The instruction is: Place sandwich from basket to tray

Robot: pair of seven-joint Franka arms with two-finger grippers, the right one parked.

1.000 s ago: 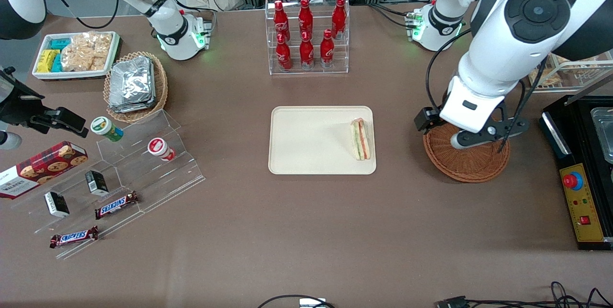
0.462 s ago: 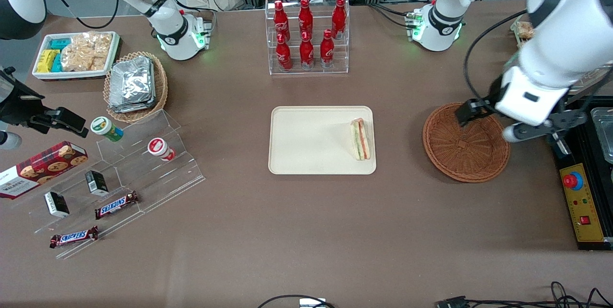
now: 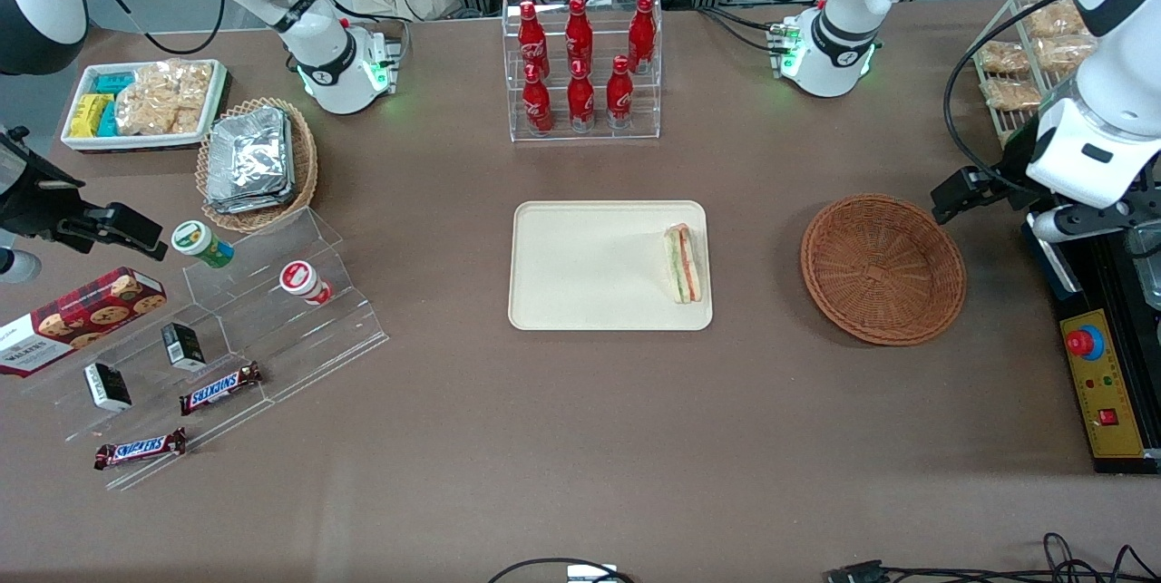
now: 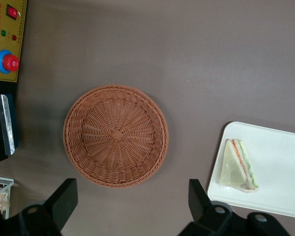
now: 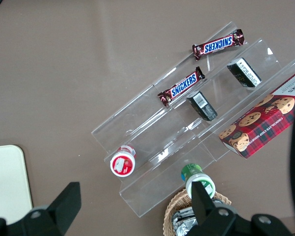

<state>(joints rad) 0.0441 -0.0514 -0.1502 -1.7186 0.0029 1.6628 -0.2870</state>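
- Sandwich (image 3: 683, 263): one wedge, standing cut side up on the tray (image 3: 590, 266) against the rim at the tray's end toward the working arm.
- It is well apart from the left gripper (image 3: 1088, 225), and the basket (image 3: 882, 268) sits between the two.
- The left gripper hangs raised at the working arm's end of the table, just past the basket's rim and over bare table near a black control box (image 3: 1111, 383).
- In the left wrist view the gripper (image 4: 131, 186) shows its two fingers (image 4: 65, 196) spread wide with nothing between them; the basket (image 4: 116, 135) lies below it, with the sandwich (image 4: 239, 165) and a corner of the tray (image 4: 280, 172) off to one side.
- One reddish-brown basket, with no food in it; one cream tray, bare apart from the sandwich.
- Six red bottles (image 3: 580, 66) stand in a clear rack, farther from the front camera than the tray.
- Toward the parked arm's end: two Snickers bars (image 3: 220, 387), two small black boxes (image 3: 184, 345), two small cups (image 3: 201, 243), one cookie box (image 3: 82, 315), one tan basket of foil packets (image 3: 257, 163) and one white dish of snack packets (image 3: 143, 102).
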